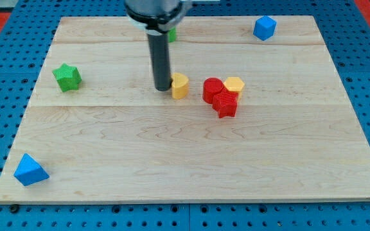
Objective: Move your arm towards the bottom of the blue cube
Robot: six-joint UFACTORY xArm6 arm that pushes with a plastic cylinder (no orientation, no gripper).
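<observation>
The blue cube (264, 27) sits near the top right of the wooden board (191, 160). My tip (162, 88) is at the board's upper middle, touching the left side of a yellow block (180, 85). The tip is far to the left of the blue cube and lower in the view. The rod rises from the tip to the arm at the view's top.
A red cylinder (212, 88), a red star (225, 104) and a yellow hexagon block (234, 85) cluster right of the tip. A green star (67, 77) lies at the left. A blue triangular block (30, 171) sits bottom left. A green block (171, 34) peeks from behind the rod.
</observation>
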